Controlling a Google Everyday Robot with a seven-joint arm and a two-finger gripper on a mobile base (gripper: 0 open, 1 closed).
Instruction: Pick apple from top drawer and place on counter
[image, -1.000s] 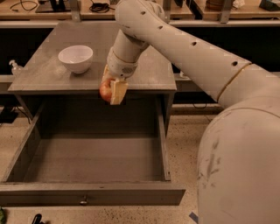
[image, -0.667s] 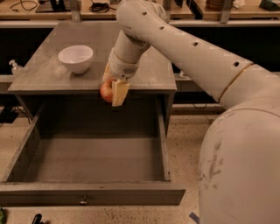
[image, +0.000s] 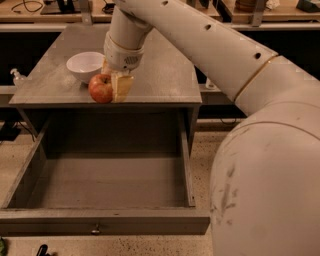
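**Apple moves in over the front edge of the bench**

A second ago the apple (image: 100, 89) hung out past the bench (image: 160, 75), over the open drawer. Now it has gone left and back, and it is right at the front edge, left of the middle. I cannot tell if it touches the top.

The end effector (image: 112, 84) grips the apple tight, with one pale finger (image: 122, 86) pressed on its right side. The big white arm comes in from the right, high over the bench.

The white bowl (image: 85, 65) has not moved. It sits just behind and left of the apple. To the right of the apple the flat grey top runs wide to the right edge.

The top drawer (image: 100, 222) is pulled out as before, below the front edge, with its little knob (image: 95, 230) facing front. A small bottle (image: 17, 77) stands just off the left edge.
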